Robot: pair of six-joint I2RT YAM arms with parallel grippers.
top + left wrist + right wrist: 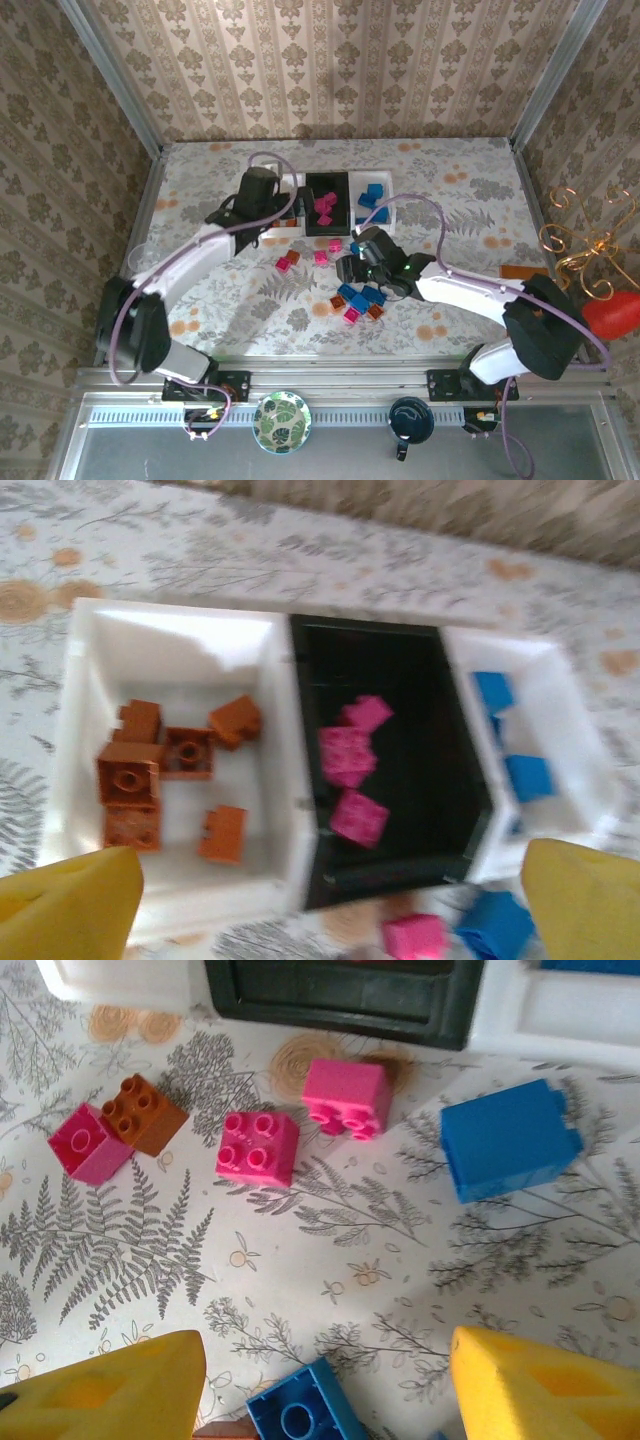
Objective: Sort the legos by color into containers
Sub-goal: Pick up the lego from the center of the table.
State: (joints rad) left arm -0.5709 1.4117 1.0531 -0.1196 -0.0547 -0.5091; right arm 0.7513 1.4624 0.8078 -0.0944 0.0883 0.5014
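Note:
Three joined trays stand at the table's back: a left white tray (90,640) with several orange-brown legos (160,755), a black tray (420,680) with three pink legos (348,755), and a right white tray (570,730) with blue legos (525,775). My left gripper (330,880) hovers open over the trays' near edge, empty. Lower down, my right gripper (325,1350) is open over the cloth, with an upturned blue lego (300,1415) just below its fingers. Ahead of it lie pink legos (258,1147), an orange-brown one (143,1112) and a blue one (510,1138).
More loose legos (360,300) cluster under the right arm. A green leaf plate (281,421) and a dark cup (410,420) sit on the near rail. A gold wire ornament (580,240) and a red object (612,315) stand at the right wall.

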